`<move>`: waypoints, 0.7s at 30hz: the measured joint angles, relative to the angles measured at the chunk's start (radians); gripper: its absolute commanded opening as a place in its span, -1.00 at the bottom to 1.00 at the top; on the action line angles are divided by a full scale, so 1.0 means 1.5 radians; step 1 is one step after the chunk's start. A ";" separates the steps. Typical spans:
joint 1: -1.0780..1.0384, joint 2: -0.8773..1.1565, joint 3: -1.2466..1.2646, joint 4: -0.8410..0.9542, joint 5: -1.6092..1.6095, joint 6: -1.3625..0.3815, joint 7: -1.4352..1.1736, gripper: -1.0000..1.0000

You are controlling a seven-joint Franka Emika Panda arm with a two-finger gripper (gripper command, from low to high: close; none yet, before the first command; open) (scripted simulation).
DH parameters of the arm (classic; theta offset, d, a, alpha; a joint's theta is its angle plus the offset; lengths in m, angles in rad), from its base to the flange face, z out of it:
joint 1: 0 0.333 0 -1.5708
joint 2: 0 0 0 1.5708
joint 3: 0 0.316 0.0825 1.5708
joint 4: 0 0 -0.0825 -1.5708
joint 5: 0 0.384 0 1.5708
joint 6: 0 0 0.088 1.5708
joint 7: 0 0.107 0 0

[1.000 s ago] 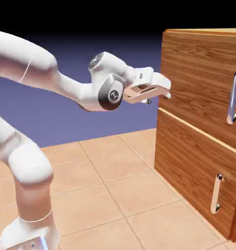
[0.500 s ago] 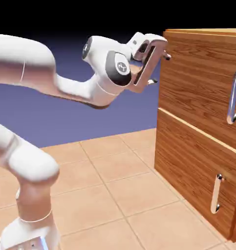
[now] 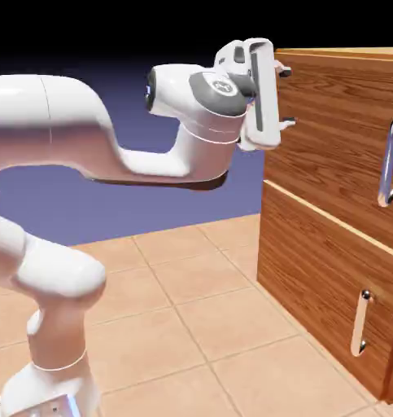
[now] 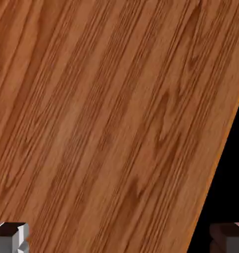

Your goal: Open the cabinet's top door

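1. The claw (image 3: 287, 98) is spread and holds nothing, one finger above the other, probably to straddle the upright handle (image 3: 388, 162) at the exterior view's right.
2. That handle is on the top door (image 3: 338, 130), upper right.
3. The cabinet's (image 3: 329, 285) left edge is near the fingers; backdrop (image 3: 175, 220) shows beneath the wrist.

Tan tiled floor (image 3: 171, 342) beneath wood-grain cabinet (image 3: 309, 265) and white robot base (image 3: 57, 391)
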 measured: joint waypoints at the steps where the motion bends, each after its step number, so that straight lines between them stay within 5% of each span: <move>1: 0.011 -0.004 -0.013 0.008 -0.029 0.001 -0.011 0.00; 21: 0.232 -0.090 -0.269 0.169 -0.609 0.016 -0.238 0.00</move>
